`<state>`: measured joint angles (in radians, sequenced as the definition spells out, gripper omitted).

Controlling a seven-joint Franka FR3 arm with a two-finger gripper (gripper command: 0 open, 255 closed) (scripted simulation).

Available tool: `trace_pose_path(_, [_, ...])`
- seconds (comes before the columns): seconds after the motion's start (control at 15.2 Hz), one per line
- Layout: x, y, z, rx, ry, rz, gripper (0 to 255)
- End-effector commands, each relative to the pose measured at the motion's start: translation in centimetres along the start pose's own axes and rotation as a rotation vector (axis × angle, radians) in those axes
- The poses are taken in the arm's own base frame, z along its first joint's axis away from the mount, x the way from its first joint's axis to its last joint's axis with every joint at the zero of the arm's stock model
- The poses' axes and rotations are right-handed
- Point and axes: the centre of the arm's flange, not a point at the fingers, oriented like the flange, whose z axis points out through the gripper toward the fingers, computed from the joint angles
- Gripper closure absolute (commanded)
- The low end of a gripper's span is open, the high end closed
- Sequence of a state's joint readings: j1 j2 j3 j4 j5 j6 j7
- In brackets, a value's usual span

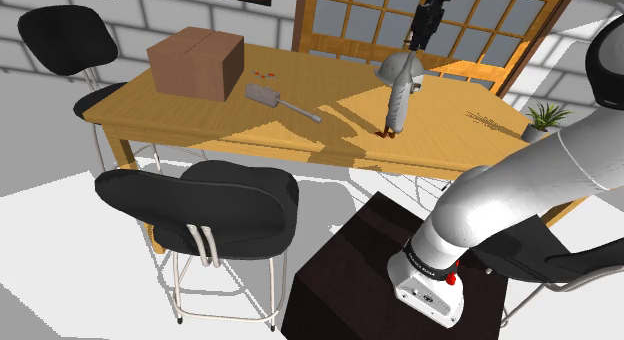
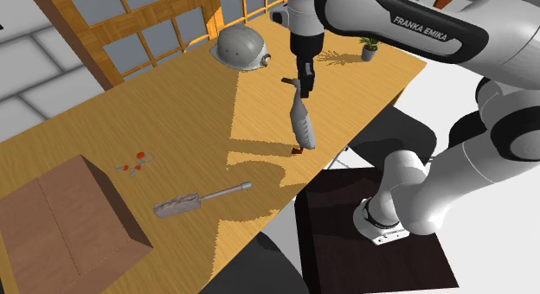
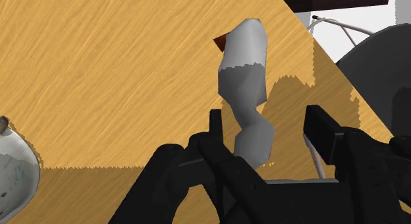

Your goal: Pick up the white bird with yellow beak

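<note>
Bird: slim grey-white figure (image 1: 399,93), upright on the wooden counter (image 1: 200,128), in the shoulder view's right half, well apart from the cardboard box (image 1: 196,62) and the screwdriver (image 1: 283,101).
Footing: small reddish-brown base; in the second exterior view the bird (image 2: 301,124) leans a little, near the counter's near edge.
Tool: black fingers stand wide apart (image 3: 265,117), straddling the bird's upper end (image 3: 245,84); neither finger visibly touches it.
Weight, judged: light, going by the narrow body.
Stiffness, judged: rigid, with a smooth and probably slippery skin.
Risk: tall and narrow on a small base, so one finger arriving first could tip it.
Hold, judged: upper body just under the head, where the waist narrows, fingers closing evenly on both flanks.
Nearby: a grey helmet (image 2: 241,48) lies farther back on the counter.
</note>
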<state>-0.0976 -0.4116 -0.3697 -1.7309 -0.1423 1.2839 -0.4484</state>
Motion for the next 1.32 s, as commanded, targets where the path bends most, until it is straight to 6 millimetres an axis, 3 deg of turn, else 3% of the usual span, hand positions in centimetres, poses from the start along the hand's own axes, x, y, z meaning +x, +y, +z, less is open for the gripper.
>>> trace_pose_path(0.0, [0.0,0.0,0.1,0.0,0.0,0.0,255])
trace_pose_path(0.53, [0.1,0.0,0.1,0.0,0.0,0.0,255])
trace_pose_path(1.25, [-0.3,-0.2,-5.7,0.0,0.0,0.0,255])
